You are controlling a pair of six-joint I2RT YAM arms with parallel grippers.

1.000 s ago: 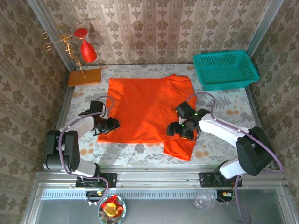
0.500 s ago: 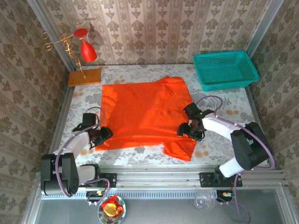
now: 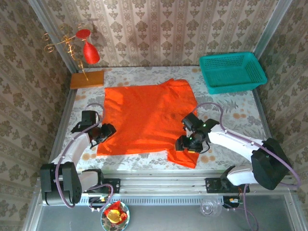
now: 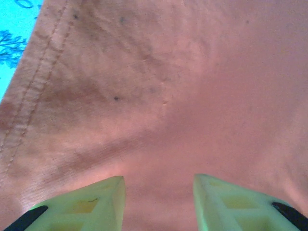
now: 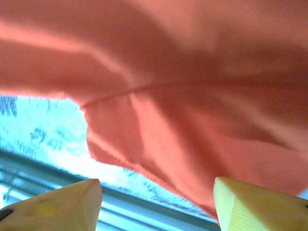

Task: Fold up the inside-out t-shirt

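Left gripper (image 3: 108,130), right gripper (image 3: 185,143) — jaws parted

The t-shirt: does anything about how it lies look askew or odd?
The t-shirt lies flat but slightly askew to the table edges, and one flap sticks out toward the near edge beside the right pincer. Nothing looks torn.

t-shirt (image 3: 144,118) dragged nearer, right tool (image 3: 185,144) nearer, narrower

Bright orange-red t-shirt (image 3: 144,115), plain, lightly wrinkled, spread flat mid-table (image 3: 245,108) — one sleeve jutting toward the near edge
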